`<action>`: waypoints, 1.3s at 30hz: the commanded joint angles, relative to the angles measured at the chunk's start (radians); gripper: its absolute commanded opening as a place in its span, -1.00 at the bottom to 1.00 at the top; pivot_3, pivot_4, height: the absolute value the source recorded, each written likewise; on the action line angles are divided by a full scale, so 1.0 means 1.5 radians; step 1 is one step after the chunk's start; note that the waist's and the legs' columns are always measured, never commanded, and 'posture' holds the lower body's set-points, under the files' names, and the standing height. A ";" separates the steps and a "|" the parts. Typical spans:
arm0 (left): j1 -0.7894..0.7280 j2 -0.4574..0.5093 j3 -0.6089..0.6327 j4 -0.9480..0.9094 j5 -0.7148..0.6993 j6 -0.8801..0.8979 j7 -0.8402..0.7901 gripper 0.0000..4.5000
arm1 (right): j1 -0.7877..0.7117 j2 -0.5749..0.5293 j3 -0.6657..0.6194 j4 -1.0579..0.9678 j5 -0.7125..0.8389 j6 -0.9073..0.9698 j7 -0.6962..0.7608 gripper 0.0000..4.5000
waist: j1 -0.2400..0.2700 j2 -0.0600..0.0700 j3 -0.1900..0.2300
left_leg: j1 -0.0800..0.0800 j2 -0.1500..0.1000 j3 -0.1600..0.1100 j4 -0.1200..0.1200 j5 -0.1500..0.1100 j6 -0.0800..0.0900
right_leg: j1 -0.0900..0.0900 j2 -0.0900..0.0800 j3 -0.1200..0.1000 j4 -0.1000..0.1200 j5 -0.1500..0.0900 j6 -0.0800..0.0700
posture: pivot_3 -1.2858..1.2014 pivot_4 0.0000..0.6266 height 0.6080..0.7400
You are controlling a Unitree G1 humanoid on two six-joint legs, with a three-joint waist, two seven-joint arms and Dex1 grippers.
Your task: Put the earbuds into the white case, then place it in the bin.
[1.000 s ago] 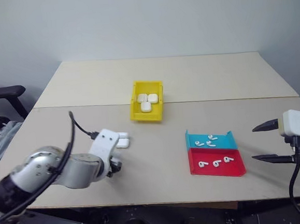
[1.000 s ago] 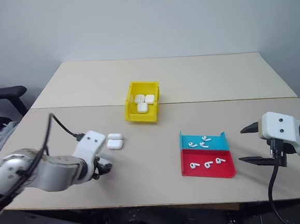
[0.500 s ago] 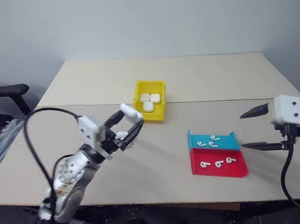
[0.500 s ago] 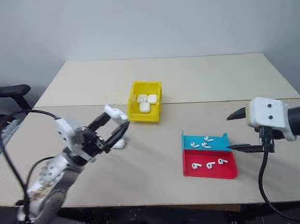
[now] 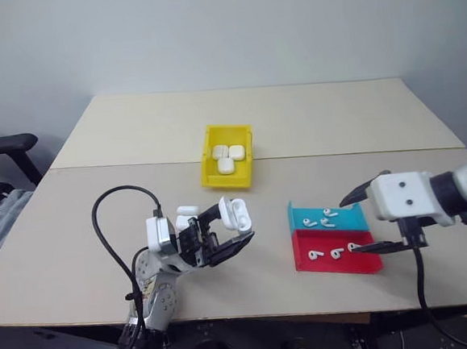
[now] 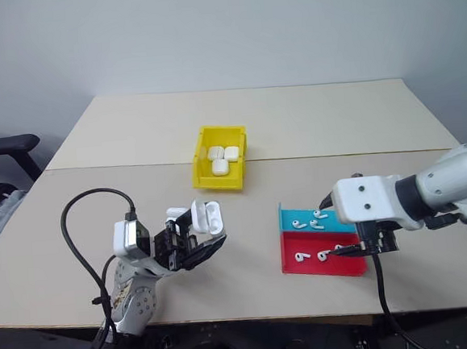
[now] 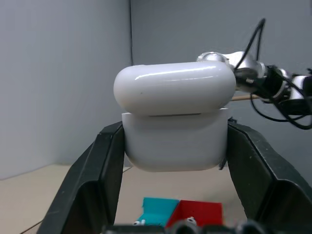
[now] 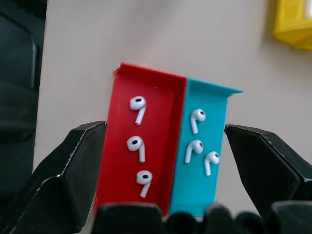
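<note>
One white case [image 5: 237,214] clamped in left pincer [image 5: 225,228]; right pincer [image 8: 165,161] spread above earbuds [image 8: 139,108]; next: pinch one.

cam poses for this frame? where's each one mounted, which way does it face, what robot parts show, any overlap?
Head stereo pair: forward and down over the table; both arms show.
Left wrist: along the left gripper, shut on the white case; the right arm shows behind.
Right wrist: down past the open right gripper at the earbuds in the red tray and teal tray.
Shared: both trays.
</note>
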 commanded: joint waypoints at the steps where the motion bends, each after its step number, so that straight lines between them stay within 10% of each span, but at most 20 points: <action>1: 0.002 -0.003 0.019 0.010 0.002 -0.018 -0.055 0.26 | -0.017 -0.007 0.027 -0.017 -0.031 -0.013 0.015 0.92 | -0.002 0.000 0.000 | 0.000 0.000 0.000 0.000 0.000 0.000 | 0.000 0.000 0.000 0.000 0.000 0.000 | 0.03 -0.52 1.00; 6: 0.017 -0.001 0.033 -0.003 0.024 -0.028 -0.080 0.26 | -0.011 -0.002 0.063 -0.014 -0.076 -0.039 0.021 0.28 | -0.003 0.000 0.000 | 0.000 0.000 -0.001 0.001 0.000 0.000 | 0.000 0.000 0.000 0.000 0.000 0.000 | 0.03 -0.52 1.00; 39: 0.063 0.015 0.031 -0.102 0.087 -0.007 -0.017 0.26 | -0.133 0.174 0.262 0.201 -0.337 -0.235 0.118 0.28 | -0.005 0.000 0.000 | 0.000 0.000 -0.001 0.001 0.000 0.000 | 0.000 0.000 0.000 0.000 0.000 0.000 | 0.03 -0.52 1.00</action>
